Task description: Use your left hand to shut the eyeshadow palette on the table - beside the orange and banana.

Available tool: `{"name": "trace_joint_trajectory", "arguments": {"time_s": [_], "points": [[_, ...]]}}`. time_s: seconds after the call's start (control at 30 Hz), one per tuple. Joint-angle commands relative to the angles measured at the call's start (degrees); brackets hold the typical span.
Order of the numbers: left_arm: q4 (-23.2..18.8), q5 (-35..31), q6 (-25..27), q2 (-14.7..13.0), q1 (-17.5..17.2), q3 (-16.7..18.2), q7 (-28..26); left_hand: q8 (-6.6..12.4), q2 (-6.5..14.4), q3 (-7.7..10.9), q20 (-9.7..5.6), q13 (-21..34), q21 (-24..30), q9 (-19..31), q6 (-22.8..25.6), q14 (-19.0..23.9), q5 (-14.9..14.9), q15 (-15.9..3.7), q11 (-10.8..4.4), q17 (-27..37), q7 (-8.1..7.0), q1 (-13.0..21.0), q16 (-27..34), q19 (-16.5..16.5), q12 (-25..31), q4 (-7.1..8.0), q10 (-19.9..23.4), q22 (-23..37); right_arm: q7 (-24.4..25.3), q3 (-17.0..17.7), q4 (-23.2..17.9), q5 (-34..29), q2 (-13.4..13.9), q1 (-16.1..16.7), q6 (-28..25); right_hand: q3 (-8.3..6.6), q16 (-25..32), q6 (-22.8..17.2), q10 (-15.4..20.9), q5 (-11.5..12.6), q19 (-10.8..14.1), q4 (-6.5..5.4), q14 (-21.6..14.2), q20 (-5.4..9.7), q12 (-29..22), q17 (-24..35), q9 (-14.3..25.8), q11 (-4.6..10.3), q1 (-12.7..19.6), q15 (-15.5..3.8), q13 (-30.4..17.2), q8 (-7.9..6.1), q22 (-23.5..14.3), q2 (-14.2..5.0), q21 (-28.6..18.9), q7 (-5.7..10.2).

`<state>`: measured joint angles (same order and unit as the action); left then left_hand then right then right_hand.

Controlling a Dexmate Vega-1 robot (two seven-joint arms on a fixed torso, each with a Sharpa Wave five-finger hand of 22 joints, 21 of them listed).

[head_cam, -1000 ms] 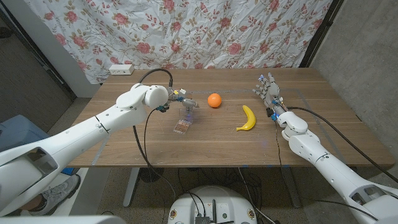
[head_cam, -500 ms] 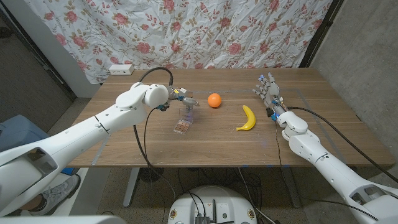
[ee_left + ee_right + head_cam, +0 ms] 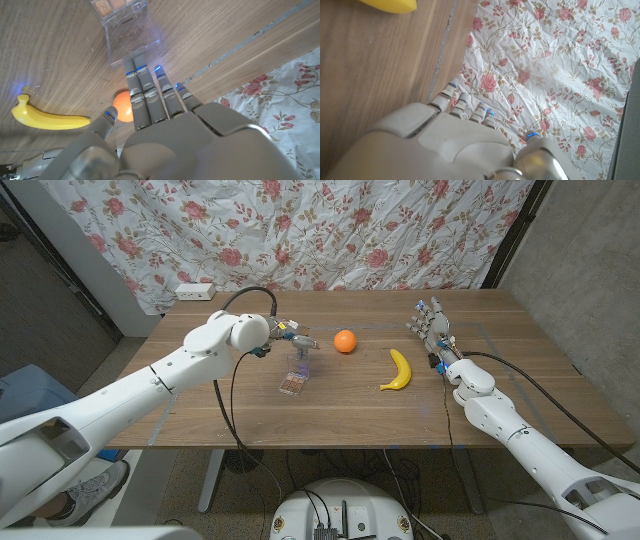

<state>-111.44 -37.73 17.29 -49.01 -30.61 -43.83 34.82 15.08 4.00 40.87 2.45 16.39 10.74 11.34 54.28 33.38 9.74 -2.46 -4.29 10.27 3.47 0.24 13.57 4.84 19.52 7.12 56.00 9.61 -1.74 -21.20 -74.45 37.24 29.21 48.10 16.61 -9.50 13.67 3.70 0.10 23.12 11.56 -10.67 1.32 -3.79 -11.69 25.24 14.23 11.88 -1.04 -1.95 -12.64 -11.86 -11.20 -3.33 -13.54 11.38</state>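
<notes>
On the table: a wooden table (image 3: pixel 200 395) stands in front of a hanging cloth with red roses (image 3: pixel 330 230).
Palette: the eyeshadow palette (image 3: pixel 295 376) sits open toward the robot's left of the table's middle, its clear lid (image 3: pixel 131 42) standing up from the tray of brownish shades (image 3: pixel 116 6).
Left hand: the left hand (image 3: pixel 290 339) hovers just behind the raised lid, on the far side from the robot. From the wrist camera its fingers (image 3: pixel 142 87) lie straight and close together, their tips right at the lid's edge; I cannot tell whether they touch it. The thumb (image 3: pixel 106 120) sticks out to the side. It holds nothing.
Orange: the orange (image 3: pixel 345 341) lies near the palette, toward the robot's right and a little farther back, apart from it.
Banana: the banana (image 3: pixel 399 370) lies further to the right, between the orange and the right hand, touching neither.
Right hand: the right hand (image 3: pixel 432 326) stands near the table's right side with fingers pointing away from the robot and slightly apart, holding nothing.
Back wall: a white power strip (image 3: pixel 194 291) sits at the far left corner of the table.
</notes>
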Motion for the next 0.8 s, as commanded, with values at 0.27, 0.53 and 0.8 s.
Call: {"name": "trace_joint_trajectory", "arguments": {"time_s": [0.27, 0.53, 0.8], "points": [[-1.21, -0.07, -0.47, -1.05, -1.06, 1.12, 0.43, 0.90, 3.72, -0.03, -0.42, 0.50, -0.01, 0.24, 1.68, 0.31, 0.28, -0.22, 0.19, 0.25, -0.04, -0.14, -0.06, 0.08, 0.11, 0.56, 0.00, -0.01, -0.01, 0.01, 0.00, 0.01, 0.00, 0.00, 0.01, 0.38, 0.17, -0.14, -0.01, 0.20, 0.33, -0.24, 0.26, 0.15, -0.27, 0.03, 0.30, 0.48, 0.03, -7.68, -0.25, -0.33, -0.19, -6.15, -0.34, 0.53], [-2.25, -0.34, -0.49, -1.77, -1.95, 1.73, -0.01, 0.99, 3.97, 0.12, -0.33, 0.83, -0.02, 0.18, 2.37, 0.01, 0.33, -0.21, 0.69, 0.24, -0.04, -0.04, -0.39, 0.18, -0.42, 0.68, -1.03, -0.02, -0.01, 0.01, 0.00, 0.01, 0.01, 0.01, 0.01, 0.39, 0.13, -0.12, -0.04, 0.20, 0.33, -0.24, 0.34, 0.14, -0.26, 0.03, 0.29, 0.48, 0.02, -7.70, -0.25, -0.32, -0.19, -6.14, -0.34, 0.53], [-3.82, -0.37, -0.40, -2.61, -3.05, 2.65, -0.28, 0.92, 4.07, 0.22, -0.27, 1.03, -0.05, 0.13, 2.54, -0.06, 0.34, -0.30, 0.69, 0.24, -0.01, 0.02, -0.54, 0.14, -0.58, 0.72, -1.21, -0.03, -0.01, 0.01, 0.00, 0.02, 0.01, 0.01, 0.00, 0.40, 0.15, -0.13, -0.06, 0.20, 0.33, -0.24, 0.30, 0.15, -0.25, 0.03, 0.29, 0.47, 0.02, -7.69, -0.25, -0.32, -0.19, -6.14, -0.33, 0.49]]}}
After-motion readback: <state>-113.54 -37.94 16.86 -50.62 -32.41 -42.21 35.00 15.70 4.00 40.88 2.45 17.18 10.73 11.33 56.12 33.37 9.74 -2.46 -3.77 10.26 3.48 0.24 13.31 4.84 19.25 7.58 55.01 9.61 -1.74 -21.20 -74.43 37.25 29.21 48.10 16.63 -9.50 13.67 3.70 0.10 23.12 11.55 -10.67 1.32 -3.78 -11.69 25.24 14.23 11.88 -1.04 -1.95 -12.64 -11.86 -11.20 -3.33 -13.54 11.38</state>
